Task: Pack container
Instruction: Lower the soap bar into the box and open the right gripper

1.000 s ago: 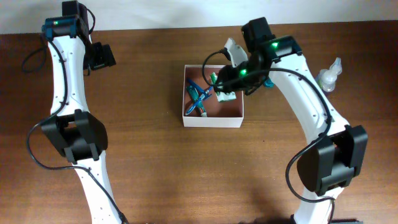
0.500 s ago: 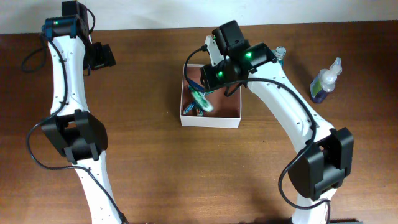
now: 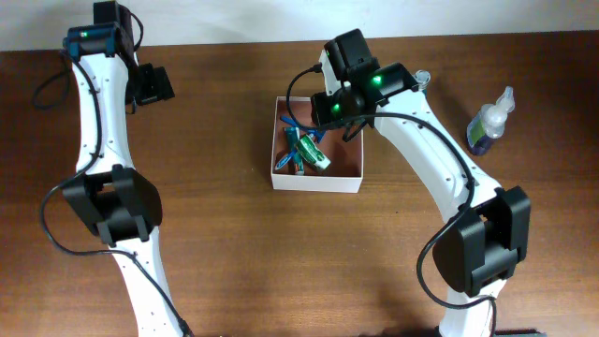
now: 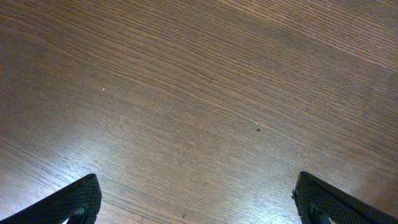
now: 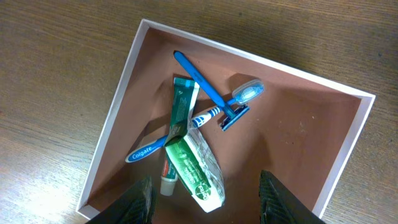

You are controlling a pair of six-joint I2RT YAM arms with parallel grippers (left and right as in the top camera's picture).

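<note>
Green packet (image 5: 200, 169) now inside container (image 5: 298, 149).

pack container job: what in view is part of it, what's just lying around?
Job: container; inside it toothpaste tube, toothbrush, razor, green packet; right end effector, open above them.
Lying about: bottle, outside the container beside the right arm; possibly packed next, can't tell.
</note>
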